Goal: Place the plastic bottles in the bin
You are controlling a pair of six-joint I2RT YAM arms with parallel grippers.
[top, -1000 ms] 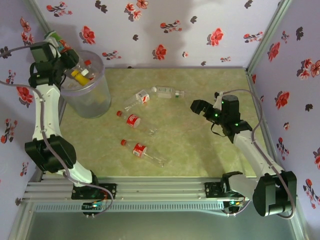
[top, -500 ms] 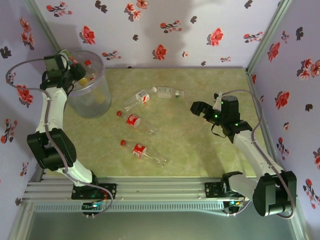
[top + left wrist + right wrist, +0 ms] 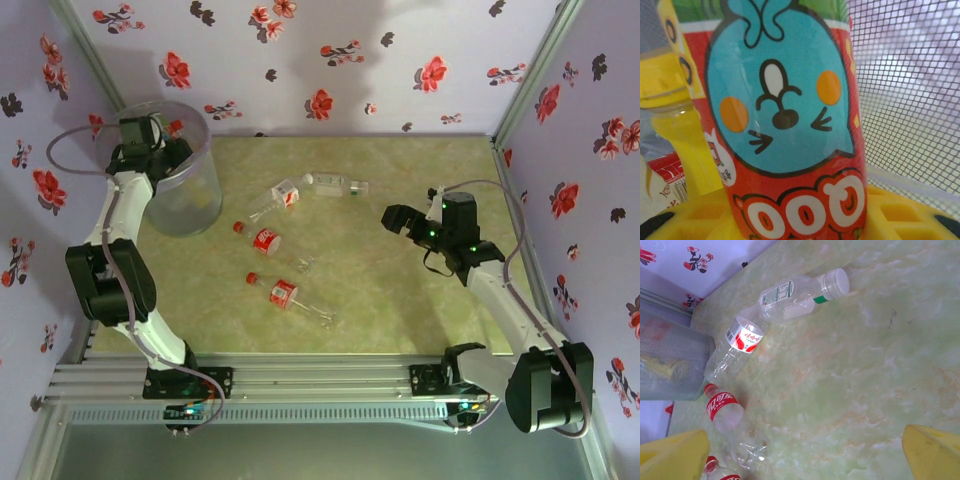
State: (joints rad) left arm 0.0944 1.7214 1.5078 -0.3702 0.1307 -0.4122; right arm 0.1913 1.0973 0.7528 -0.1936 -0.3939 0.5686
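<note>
Left claw (image 3: 165, 155) is reaching down inside the bin (image 3: 190, 205) at the far left corner of the table (image 3: 400, 300). In the left wrist view its yellow fingers (image 3: 920, 215) are pressing both sides of a seal-label bottle (image 3: 790, 125), pinching it: red wrap, blue cartoon seal face, standing upright in the grip. A yellow bottle (image 3: 677, 105) is lying just beside it on the left, inside the bin; the bin's meshed wall is showing to the right.

Right claw (image 3: 393, 215) is hanging over the right-centre of the table, spread wide, with nothing between its fingers (image 3: 675, 455).

Four bottles are lying on their sides on the table, between the bin and the right claw:
- pale-label bottle (image 3: 800, 295), white cap, farthest back
- white-and-red-label bottle (image 3: 737, 347) just beside it, toward the bin
- red-label bottle (image 3: 265, 240), red cap, nearer the arm bases
- second red-label bottle (image 3: 285, 297), red cap, nearest the arm bases, well apart from the bin

Flowered walls (image 3: 330, 60) are enclosing the table on three sides
</note>
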